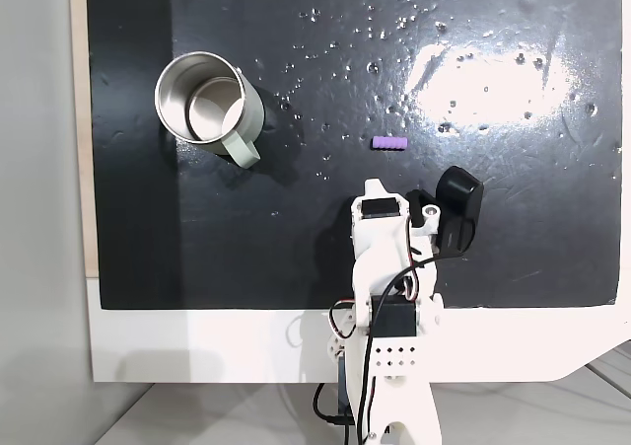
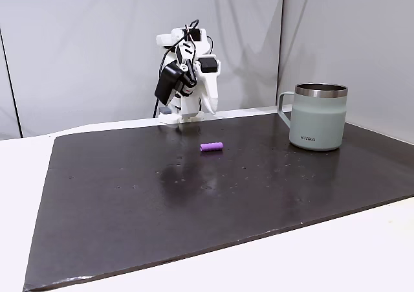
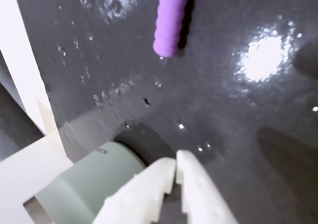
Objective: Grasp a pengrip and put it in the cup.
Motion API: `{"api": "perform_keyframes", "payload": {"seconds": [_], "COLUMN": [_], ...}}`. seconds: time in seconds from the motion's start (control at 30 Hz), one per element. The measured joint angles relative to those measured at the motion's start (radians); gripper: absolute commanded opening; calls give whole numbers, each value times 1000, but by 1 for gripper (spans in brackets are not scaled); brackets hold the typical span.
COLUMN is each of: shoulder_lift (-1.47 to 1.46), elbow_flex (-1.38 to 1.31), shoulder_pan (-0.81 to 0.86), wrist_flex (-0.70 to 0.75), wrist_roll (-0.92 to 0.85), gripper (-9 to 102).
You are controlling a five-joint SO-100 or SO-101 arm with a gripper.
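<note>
One tiny purple ribbed rubbery pengrip (image 1: 388, 143) lies loose on the black mat (image 1: 493, 248), well apart from the brushed-steel handled cup (image 1: 209, 107), while the white two-finger gripper (image 3: 176, 170), fingertips pressed together and empty, hangs folded back, seemingly before its reach.

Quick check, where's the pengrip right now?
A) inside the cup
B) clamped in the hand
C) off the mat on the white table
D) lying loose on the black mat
D: the purple pengrip lies flat on the black mat, apart from the steel cup, while the hand in the wrist view has its fingertips together with nothing between them.
</note>
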Motion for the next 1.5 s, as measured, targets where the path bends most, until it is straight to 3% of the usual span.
{"api": "perform_keyframes", "payload": {"seconds": [0.47,0.93,1.5], "shoulder_lift": [-620,-776,-1141], "elbow_flex": [-360,-549,-775], "shoulder_pan": [-2,41,95], "wrist_flex": [-46,58,156], "wrist_roll": [60,107,101], "gripper": [0,21,22]}}
